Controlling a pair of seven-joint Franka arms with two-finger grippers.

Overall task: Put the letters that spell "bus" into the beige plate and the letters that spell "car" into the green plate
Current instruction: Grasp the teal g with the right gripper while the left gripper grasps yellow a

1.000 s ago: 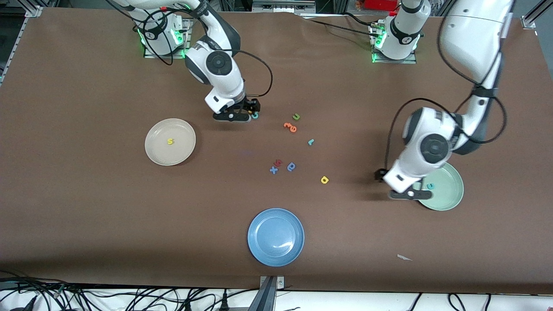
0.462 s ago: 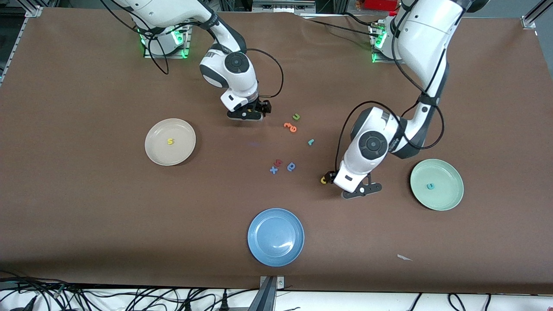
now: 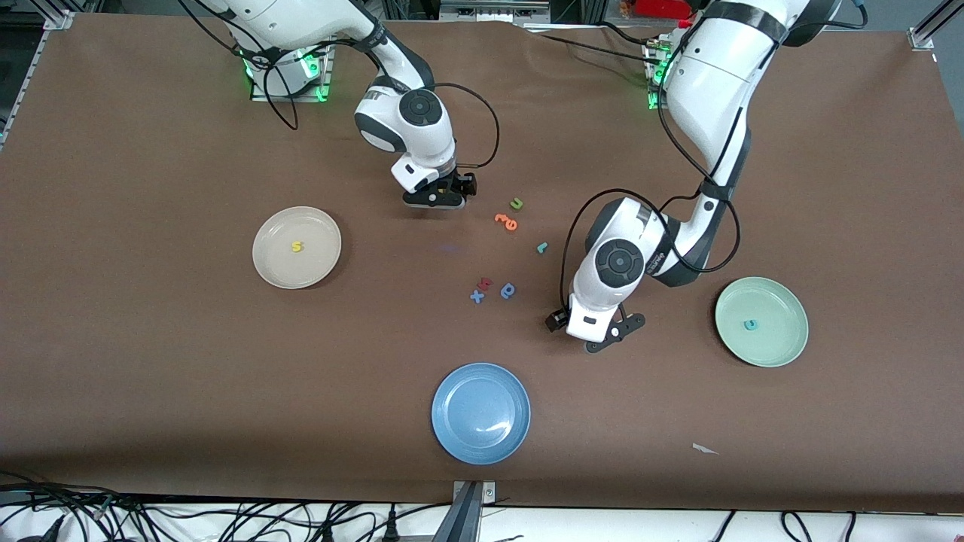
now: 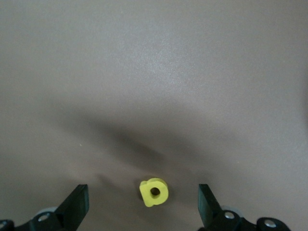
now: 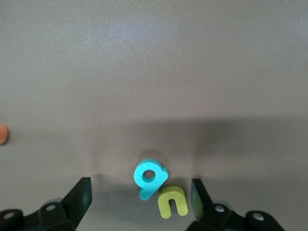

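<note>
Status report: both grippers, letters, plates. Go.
Left gripper open, straddling yellow "a". Right gripper open over teal "b" and yellow "u". "s" in beige plate; "c" in green plate.

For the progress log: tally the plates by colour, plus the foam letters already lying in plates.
Round beige plate: 1
Round pale green plate: 1
Round blue plate: 1
Foam letters in plates: 2, yellow "s" and teal "c"
Total: 5
</note>
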